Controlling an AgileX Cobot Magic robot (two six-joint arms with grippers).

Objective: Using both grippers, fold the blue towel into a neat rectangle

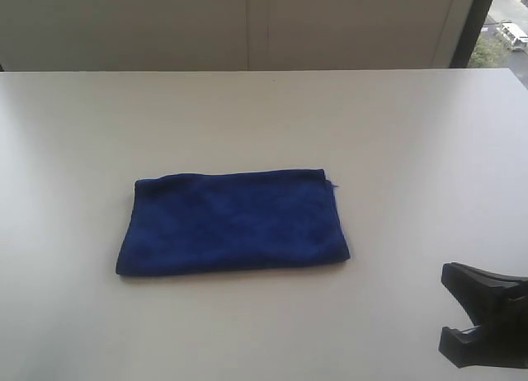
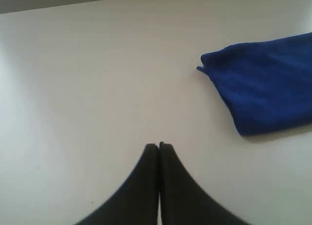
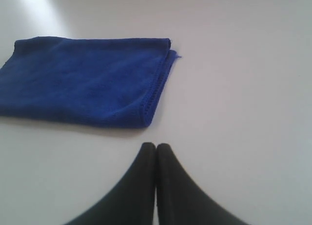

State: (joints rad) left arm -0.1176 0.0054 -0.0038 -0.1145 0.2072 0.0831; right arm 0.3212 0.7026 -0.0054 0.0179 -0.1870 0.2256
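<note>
Left gripper point(image 2: 158, 146), right gripper point(image 3: 156, 146): both pinched together, empty; blue towel point(image 1: 233, 224) ahead looks folded (neatly); refolding means spreading jaws first.

One deep royal-blue, fuzzy, rectangular cloth towel point(image 1: 233, 223). One flat white table point(image 1: 396, 125). Two black tapered robot grippers, each with two jaws: the left gripper point(image 2: 159, 146) and the right gripper point(image 3: 155, 146) (only the right one shows in the exterior view, at four o'clock from the towel).

Fuzzy cloth blue towel point(image 1: 233, 223) — smooth, matt table point(image 1: 412, 150)
</note>
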